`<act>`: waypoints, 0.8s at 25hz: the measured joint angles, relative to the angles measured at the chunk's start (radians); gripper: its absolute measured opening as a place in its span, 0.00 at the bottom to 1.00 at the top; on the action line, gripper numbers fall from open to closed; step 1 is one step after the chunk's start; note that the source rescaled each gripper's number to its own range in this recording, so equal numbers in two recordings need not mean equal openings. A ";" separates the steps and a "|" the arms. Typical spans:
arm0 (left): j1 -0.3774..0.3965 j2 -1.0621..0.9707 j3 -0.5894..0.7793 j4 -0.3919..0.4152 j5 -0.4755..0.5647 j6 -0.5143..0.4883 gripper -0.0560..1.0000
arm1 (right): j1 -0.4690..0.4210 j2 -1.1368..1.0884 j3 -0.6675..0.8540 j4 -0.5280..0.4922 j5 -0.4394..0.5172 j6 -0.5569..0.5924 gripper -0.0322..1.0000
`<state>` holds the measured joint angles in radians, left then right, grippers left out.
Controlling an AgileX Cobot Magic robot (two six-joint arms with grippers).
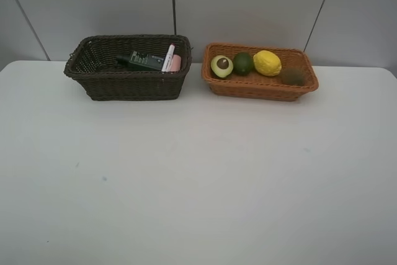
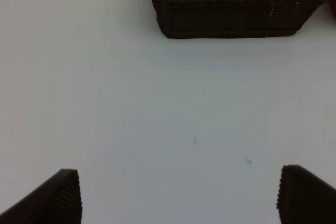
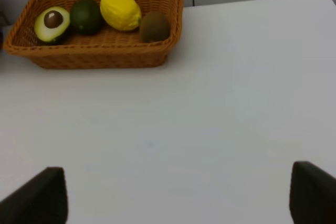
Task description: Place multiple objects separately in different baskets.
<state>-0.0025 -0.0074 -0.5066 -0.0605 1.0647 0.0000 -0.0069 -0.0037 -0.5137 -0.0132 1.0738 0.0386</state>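
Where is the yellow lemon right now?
The yellow lemon lies in the orange-tan basket on the right of the high view, between the green lime and the brown kiwi.

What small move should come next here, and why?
Probably none beyond holding both arms back: the avocado, lime, lemon and kiwi sit in the orange basket, the bottle and marker in the dark basket, and both tools are open, holding nothing.

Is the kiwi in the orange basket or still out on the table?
In. The kiwi lies inside the orange basket, beside the lemon, near one end wall; nothing lies loose on the table.
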 joint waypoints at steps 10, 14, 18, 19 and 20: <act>0.000 0.000 0.000 0.000 0.000 0.000 0.95 | 0.000 0.000 0.005 0.000 -0.004 -0.007 1.00; 0.000 0.000 0.000 0.000 0.000 0.000 0.95 | 0.000 0.000 0.005 -0.001 -0.004 -0.007 1.00; 0.000 0.000 0.000 0.000 0.000 0.000 0.95 | 0.000 0.000 0.005 -0.001 -0.006 -0.007 1.00; 0.000 0.000 0.000 0.000 0.000 0.000 0.95 | 0.000 0.000 0.005 -0.001 -0.006 -0.007 1.00; 0.000 0.000 0.000 0.000 0.000 0.000 0.95 | 0.000 0.000 0.005 -0.001 -0.008 -0.007 1.00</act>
<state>-0.0025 -0.0074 -0.5066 -0.0605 1.0647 0.0000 -0.0069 -0.0037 -0.5082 -0.0141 1.0660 0.0317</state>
